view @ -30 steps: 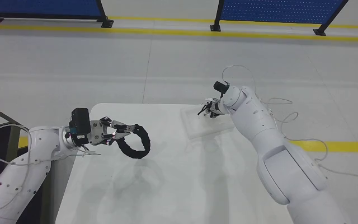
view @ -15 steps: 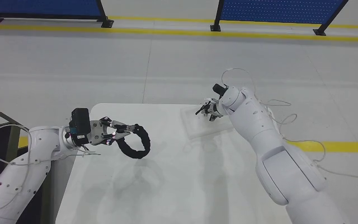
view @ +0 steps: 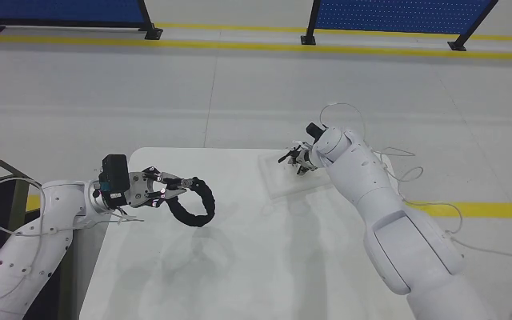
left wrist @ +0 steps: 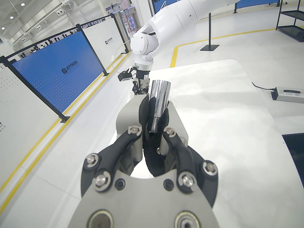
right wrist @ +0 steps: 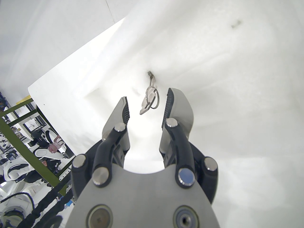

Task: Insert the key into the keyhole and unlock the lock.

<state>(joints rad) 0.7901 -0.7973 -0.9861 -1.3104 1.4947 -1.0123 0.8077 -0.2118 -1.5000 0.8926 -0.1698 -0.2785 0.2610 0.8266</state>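
Right gripper (right wrist: 147, 97) open, jaws wide, nothing held, poised just over the pale flat rectangular pad (view: 280, 186). Small silver metal key (right wrist: 144, 105) w/ wire ring stands stuck tip-first in that pad, bow end toward the palm. It sits btwn the two fingertips, touching neither as far as I can see. Its long axis runs approx along the gripper's reach line and looks a bit tilted, so closing should catch the flat bow but may twist it. Left gripper (left wrist: 154, 110) is well apart from the pad, to robot's left, clamped on the black cable-loop lock (left wrist: 159, 100), whose shiny chrome cylinder end points back toward the pad. Right arm clearly nearer the key. Can't tell if the pad is a shallow tray or a solid slab; it holds the key and rests on the white table (view: 264, 264).
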